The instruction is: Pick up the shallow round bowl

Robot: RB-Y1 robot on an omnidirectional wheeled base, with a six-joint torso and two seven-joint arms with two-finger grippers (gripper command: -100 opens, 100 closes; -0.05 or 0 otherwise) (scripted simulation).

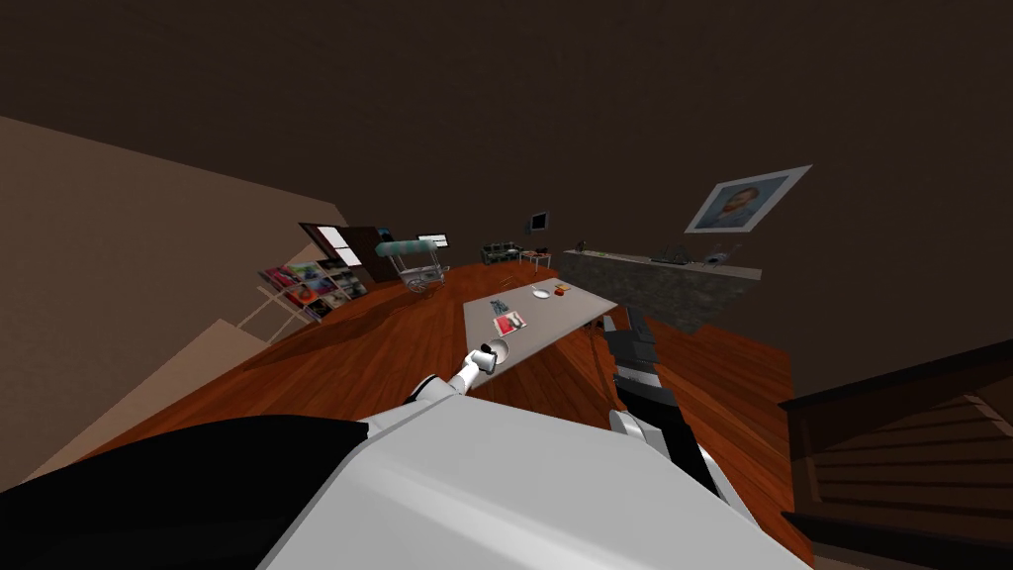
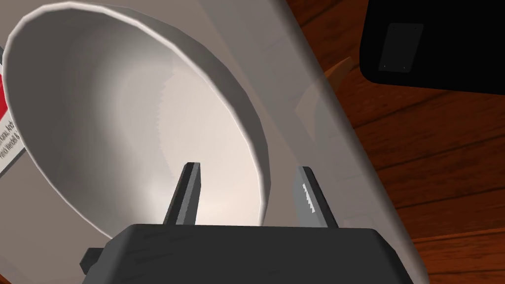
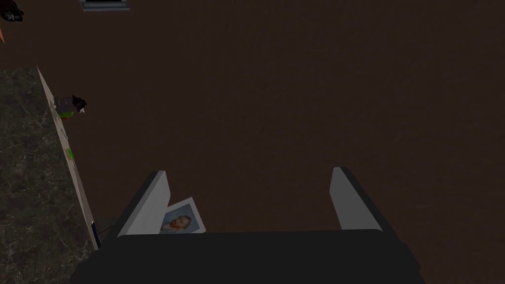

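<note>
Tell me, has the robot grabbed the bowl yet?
Done: the left end effector is at the white bowl on the table corner. In hand: its fingers straddle the rim, one inside, one outside, not yet pinching. Left: squeeze and lift. The right end effector hangs open, unused.

we have our left arm [image 1: 440, 384] stretched forward and low, left gripper [image 2: 248, 167] fingers parted, narrower than full spread. our right arm [image 1: 643, 391] lies extended alongside, right gripper [image 3: 249, 172] fingers wide apart.
</note>
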